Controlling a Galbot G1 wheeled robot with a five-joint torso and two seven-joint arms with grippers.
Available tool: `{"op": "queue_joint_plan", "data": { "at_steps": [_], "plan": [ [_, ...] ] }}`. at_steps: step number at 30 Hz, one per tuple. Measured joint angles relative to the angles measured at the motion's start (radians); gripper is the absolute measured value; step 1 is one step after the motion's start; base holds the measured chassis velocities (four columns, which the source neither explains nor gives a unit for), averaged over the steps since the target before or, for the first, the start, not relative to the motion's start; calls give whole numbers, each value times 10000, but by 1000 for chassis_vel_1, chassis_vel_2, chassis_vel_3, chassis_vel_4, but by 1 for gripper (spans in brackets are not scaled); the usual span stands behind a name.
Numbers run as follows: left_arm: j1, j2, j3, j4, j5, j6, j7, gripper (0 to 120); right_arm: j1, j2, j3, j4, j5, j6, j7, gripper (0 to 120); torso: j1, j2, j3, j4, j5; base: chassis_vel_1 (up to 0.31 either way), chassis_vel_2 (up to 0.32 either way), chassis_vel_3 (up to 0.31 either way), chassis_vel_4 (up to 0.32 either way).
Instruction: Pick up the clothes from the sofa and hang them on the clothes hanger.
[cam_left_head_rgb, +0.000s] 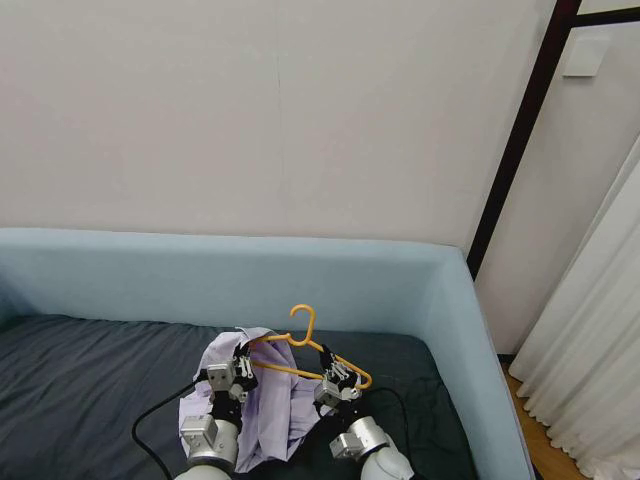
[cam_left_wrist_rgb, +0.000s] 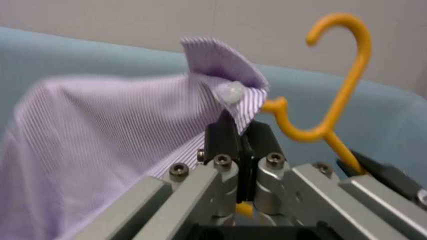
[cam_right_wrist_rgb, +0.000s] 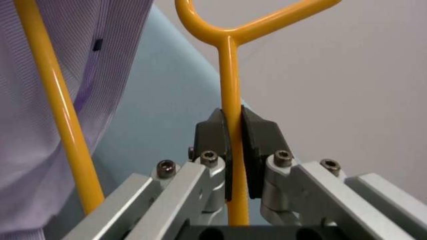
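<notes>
A lilac striped shirt (cam_left_head_rgb: 262, 400) hangs partly over an orange clothes hanger (cam_left_head_rgb: 303, 345), both held above the dark sofa seat. My left gripper (cam_left_head_rgb: 240, 360) is shut on the shirt's collar edge near a white button (cam_left_wrist_rgb: 231, 91); its black fingers (cam_left_wrist_rgb: 222, 138) pinch the fabric (cam_left_wrist_rgb: 100, 145). My right gripper (cam_left_head_rgb: 338, 377) is shut on the hanger's right arm, the orange rod (cam_right_wrist_rgb: 230, 125) clamped between its black pads (cam_right_wrist_rgb: 260, 137). The hanger's hook (cam_left_wrist_rgb: 343, 60) points up next to the collar.
The sofa has a dark grey seat (cam_left_head_rgb: 90, 390) and light blue back and armrest (cam_left_head_rgb: 455, 320). A white wall rises behind. A dark door frame (cam_left_head_rgb: 515, 140) and white curtain (cam_left_head_rgb: 590, 360) stand to the right. A black cable (cam_left_head_rgb: 150, 425) loops from each of my wrists.
</notes>
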Motion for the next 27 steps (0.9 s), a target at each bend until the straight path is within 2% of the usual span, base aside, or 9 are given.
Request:
{"op": "queue_joint_plan", "data": {
  "at_steps": [2, 11, 19, 27],
  "plan": [
    [63, -52, 152, 120, 283, -126, 60, 0, 190, 166, -117, 111, 682, -34, 191, 4, 0, 0, -1, 2, -1, 0, 0, 0, 0],
    [275, -146, 345, 302, 709, -412, 138, 0, 632, 361, 4, 51, 1287, -703, 613, 4, 0, 0, 0, -1, 0, 0, 0, 0, 0],
    [106, -150, 320, 458, 628, -586, 133, 0, 821, 356, 294, 283, 1433, -732, 695, 4, 0, 0, 0, 0, 0, 0, 0, 0, 0],
    [-453, -156, 668, 573, 32, -989, 463, 0, 1642, 137, 627, 408, 1369, -721, 670, 4, 0, 0, 0, 0, 1, 0, 0, 0, 0]
  ]
}}
